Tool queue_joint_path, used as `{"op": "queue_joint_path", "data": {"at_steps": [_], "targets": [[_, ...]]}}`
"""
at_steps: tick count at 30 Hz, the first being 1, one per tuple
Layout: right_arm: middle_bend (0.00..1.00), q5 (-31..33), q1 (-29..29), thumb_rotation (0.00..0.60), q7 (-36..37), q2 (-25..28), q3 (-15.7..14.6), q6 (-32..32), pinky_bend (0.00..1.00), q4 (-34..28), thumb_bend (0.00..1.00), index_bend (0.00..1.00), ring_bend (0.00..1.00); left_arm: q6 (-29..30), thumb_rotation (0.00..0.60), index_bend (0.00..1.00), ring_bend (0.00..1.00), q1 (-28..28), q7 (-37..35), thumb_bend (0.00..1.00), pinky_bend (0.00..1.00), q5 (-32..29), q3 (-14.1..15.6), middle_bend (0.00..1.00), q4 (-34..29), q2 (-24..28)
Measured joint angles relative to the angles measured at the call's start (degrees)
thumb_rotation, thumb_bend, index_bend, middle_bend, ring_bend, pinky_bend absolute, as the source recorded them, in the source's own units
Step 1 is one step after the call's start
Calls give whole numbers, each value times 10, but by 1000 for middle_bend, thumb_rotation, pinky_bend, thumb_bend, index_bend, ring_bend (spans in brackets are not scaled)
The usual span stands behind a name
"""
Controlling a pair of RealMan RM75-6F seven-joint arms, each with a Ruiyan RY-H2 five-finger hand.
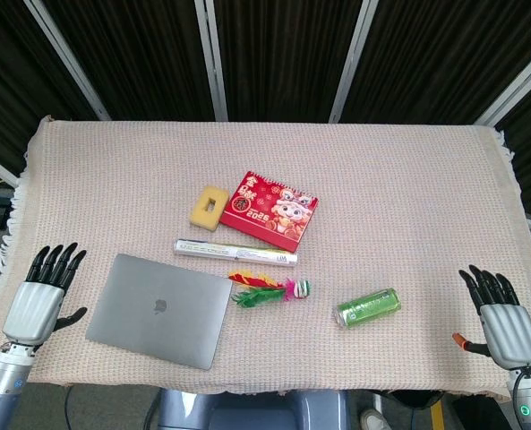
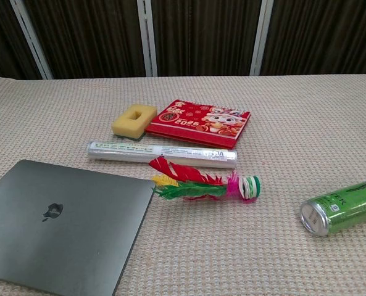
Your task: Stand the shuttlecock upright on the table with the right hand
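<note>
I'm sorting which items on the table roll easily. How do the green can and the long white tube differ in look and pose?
The green can is short and thick, while the white tube is long and thin. The can lies alone toward the right side, its silver top facing the chest camera; the tube lies side-on, between the red calendar and the shuttlecock. The can is bright green, the tube pale with small print. Both lie on their sides on the tablecloth.

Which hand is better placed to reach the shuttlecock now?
The right hand, slightly: only the green can lies between it and the shuttlecock, while the closed laptop lies between the shuttlecock and the left hand.
</note>
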Motion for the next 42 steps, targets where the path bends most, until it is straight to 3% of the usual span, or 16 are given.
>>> {"op": "queue_joint_path", "data": {"at_steps": [9,19,27,34,42], "targets": [[0,0,4,600,-4,-6,-1,-7,0,4,96,19,0,-7,600,0,0,-1,1,39,3,-4,-1,0,2,-1],[0,-45,48,600,19,-56,13,-25,0,21,146,227,0,-20,600,0,0,-7,-14,39,4,-18,-9,0,2,0],[0,-60,114,600,-61,-108,37,-89,0,-6,157,272,0,-41,600,0,0,-13,-23,39,4,-37,-15,0,2,4],[0,12,173,600,-147,-165,72,-172,0,-28,184,249,0,-51,600,0,0,-17,-38,40,4,-67,-33,0,4,8],[0,124,228,600,-265,-225,103,-222,0,-41,184,244,0,-81,600,0,0,-27,-72,40,4,-93,-45,0,10,17]]}}
